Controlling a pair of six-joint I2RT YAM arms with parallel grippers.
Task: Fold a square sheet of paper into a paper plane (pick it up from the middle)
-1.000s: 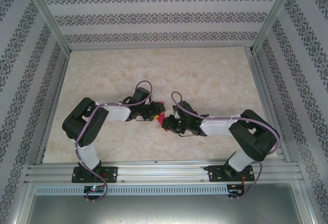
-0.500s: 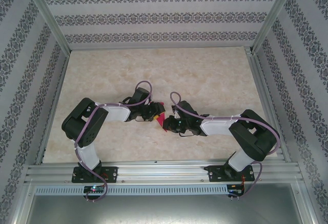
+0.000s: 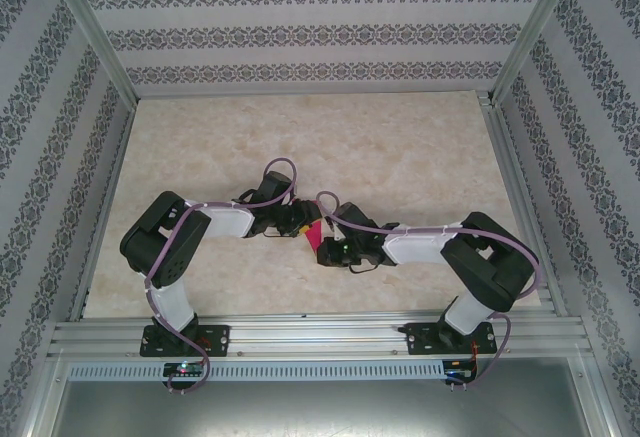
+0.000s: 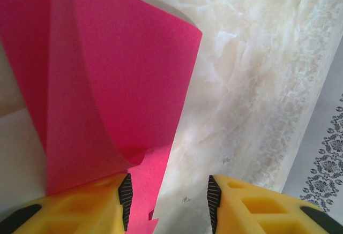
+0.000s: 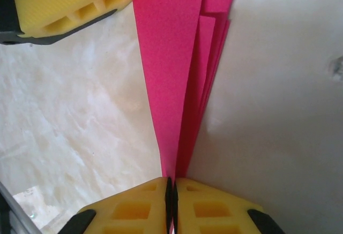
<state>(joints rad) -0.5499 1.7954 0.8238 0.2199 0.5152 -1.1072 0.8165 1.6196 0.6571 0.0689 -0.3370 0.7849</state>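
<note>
The magenta sheet of paper (image 3: 314, 234) is folded into several narrow layers and stands between my two grippers at the table's middle. Whether it has the paper plane's shape I cannot tell. My right gripper (image 5: 171, 188) is shut on the lower edge of the layered paper (image 5: 171, 57). It reaches in from the right (image 3: 326, 249). My left gripper (image 4: 170, 204) is open. A curled flap of the paper (image 4: 107, 84) drapes over its left finger (image 4: 80, 210) and lies partly in the gap; the right finger (image 4: 257, 207) is bare. In the top view the left gripper (image 3: 303, 225) sits just left of the paper.
The marble-patterned table (image 3: 400, 147) stretches open behind and beside the grippers. Aluminium rails (image 3: 510, 167) and patterned walls close in both sides and the back. A yellow finger of the left gripper (image 5: 64, 4) shows close by in the right wrist view.
My right gripper has moved slightly toward the front of the table and its jaws have closed on the paper. The left arm has stayed where it was.
</note>
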